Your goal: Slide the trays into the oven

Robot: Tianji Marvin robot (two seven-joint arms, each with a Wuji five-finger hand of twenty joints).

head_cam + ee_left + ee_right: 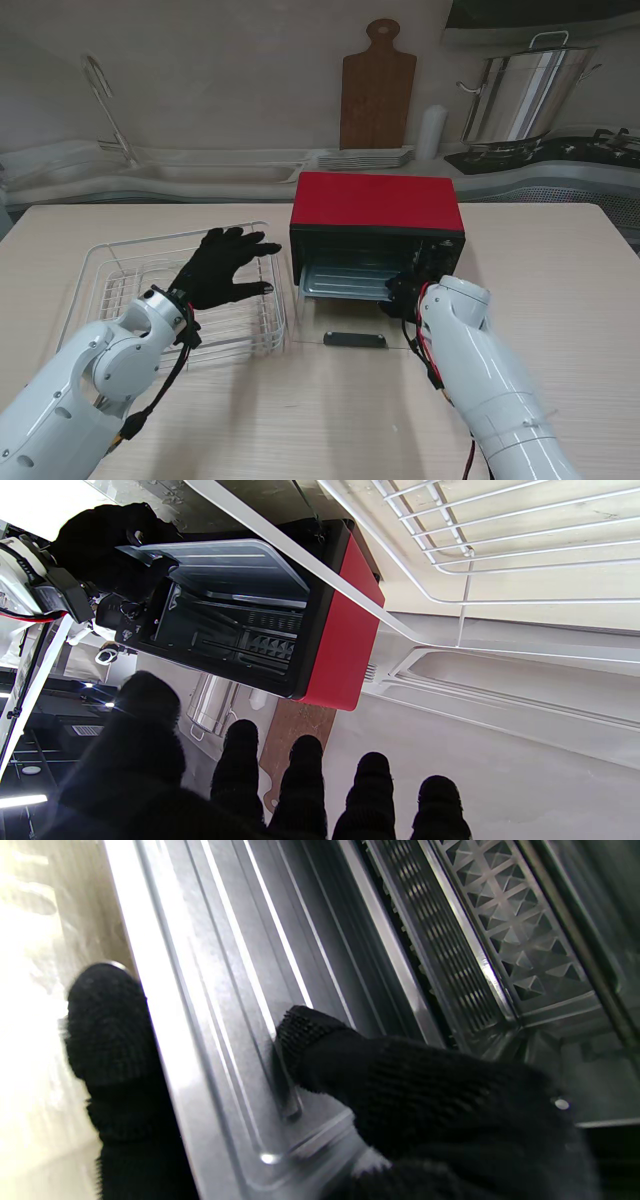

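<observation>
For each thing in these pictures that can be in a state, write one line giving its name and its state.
oven: door open, lying flat toward me.
metal tray: partly in the oven mouth, front edge sticking out.
right hand: shut on the metal tray's rim.
left hand: open, fingers spread over the wire rack.

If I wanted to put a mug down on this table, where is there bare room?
The table is bare to the right of the red oven and along the near edge between the two arms. It is crowded in front of the oven, where the right hand holds a tray, and at the wire rack under the left hand.
</observation>
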